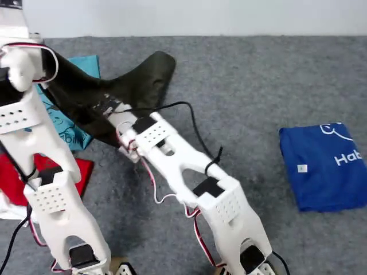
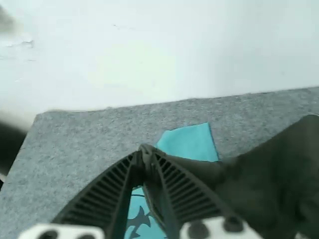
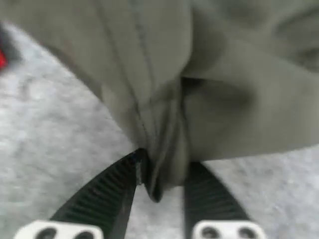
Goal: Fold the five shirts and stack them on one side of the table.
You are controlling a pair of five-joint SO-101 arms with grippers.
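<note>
The dark shirt (image 1: 143, 80), well apart from the folded blue shirt (image 1: 324, 166), hung pinched in left gripper (image 2: 145, 151) and right gripper (image 3: 164, 163); spreading it flat seemed next.

The grey table (image 1: 258, 86) is viewed from above, from behind both arms, by the fixed high camera. The left wrist camera is aimed along the left gripper (image 2: 145, 152) toward a white wall (image 2: 149, 50). The right wrist camera is held close to the dark olive shirt (image 3: 224, 99), shared by all three views.
</note>
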